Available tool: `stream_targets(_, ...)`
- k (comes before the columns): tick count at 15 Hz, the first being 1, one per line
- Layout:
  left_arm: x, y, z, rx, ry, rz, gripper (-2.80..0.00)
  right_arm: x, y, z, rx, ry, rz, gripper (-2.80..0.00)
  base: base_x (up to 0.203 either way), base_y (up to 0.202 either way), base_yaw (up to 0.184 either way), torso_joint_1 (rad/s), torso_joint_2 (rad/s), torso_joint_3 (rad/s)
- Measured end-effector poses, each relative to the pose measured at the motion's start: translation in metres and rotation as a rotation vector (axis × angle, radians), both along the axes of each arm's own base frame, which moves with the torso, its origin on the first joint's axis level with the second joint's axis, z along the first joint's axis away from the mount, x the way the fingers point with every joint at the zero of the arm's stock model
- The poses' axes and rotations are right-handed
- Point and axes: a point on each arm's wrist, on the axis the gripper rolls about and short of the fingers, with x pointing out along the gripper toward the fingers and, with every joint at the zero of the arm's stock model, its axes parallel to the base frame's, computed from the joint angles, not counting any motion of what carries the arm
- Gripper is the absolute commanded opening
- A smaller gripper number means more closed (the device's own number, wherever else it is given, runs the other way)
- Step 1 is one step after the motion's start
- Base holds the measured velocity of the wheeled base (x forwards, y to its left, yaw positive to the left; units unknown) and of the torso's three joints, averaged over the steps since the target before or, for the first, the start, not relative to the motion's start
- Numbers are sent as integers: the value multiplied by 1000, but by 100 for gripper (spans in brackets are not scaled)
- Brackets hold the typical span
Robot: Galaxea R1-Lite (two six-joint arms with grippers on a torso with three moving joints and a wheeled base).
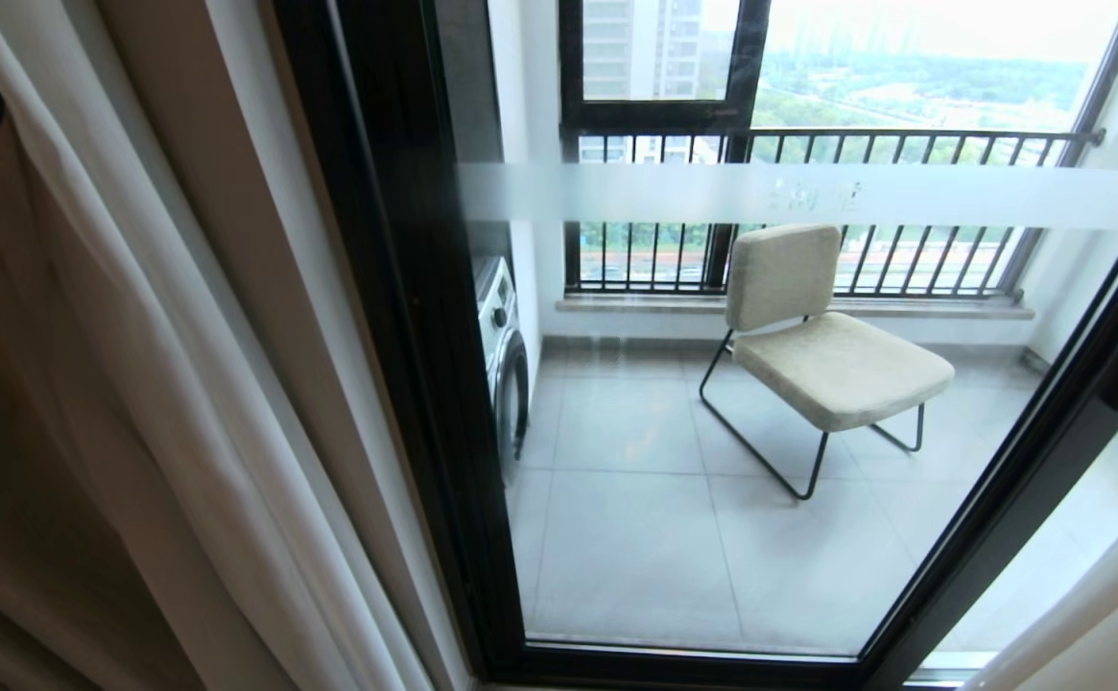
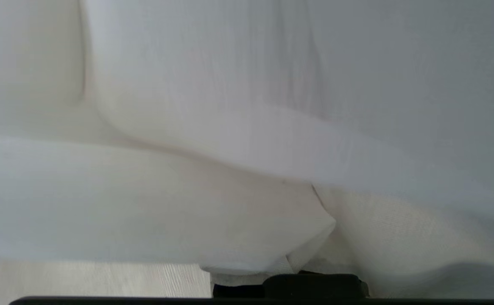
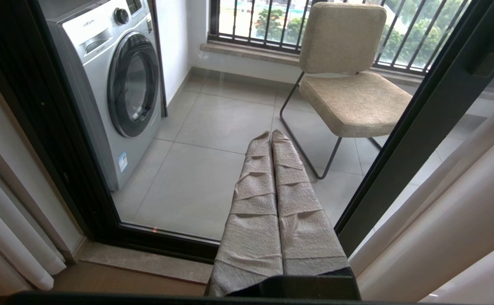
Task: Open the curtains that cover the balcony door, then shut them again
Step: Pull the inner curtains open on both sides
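Far left of the head view: curtains (image 1: 136,365) bunched in folds, sheer white layer over beige cloth, drawn clear of the glass. Left wrist view is filled with white cloth (image 2: 213,169) pressed close; left gripper fingers hidden behind it, closed tight, and whether they pinch the fabric cannot be told. Centre: balcony door (image 1: 405,317), black frame, frosted band (image 1: 808,197) across the uncovered glass. Behind it a washing machine (image 1: 504,355), then a beige chair (image 1: 827,355) on grey tiles. Right gripper (image 3: 272,136) hangs before the glass, wrapped fingers pressed together, holding nothing. Curtain edge also at lower right.
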Motion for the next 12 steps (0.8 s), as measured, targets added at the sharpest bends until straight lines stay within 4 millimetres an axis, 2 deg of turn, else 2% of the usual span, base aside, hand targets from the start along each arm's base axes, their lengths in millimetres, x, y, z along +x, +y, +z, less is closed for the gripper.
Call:
stream_targets(6,-40,-23,-10,-24,49,-10,-280,0,0,0,0,0,0,-280,0,0,0,0,0,0)
stream_targets(10,-57,-37,-12,-27,57,-22,-280,0,0,0,0,0,0,-280,0,0,0,0,0,0)
stream_targets(11,-60,-39,-13,-28,59,-24,0,0,0,0,0,0,0,-280,0,0,0,0,0,0)
stream_targets(12,-61,-40,-13,-28,61,-26,0,0,0,0,0,0,0,-280,0,0,0,0,0,0)
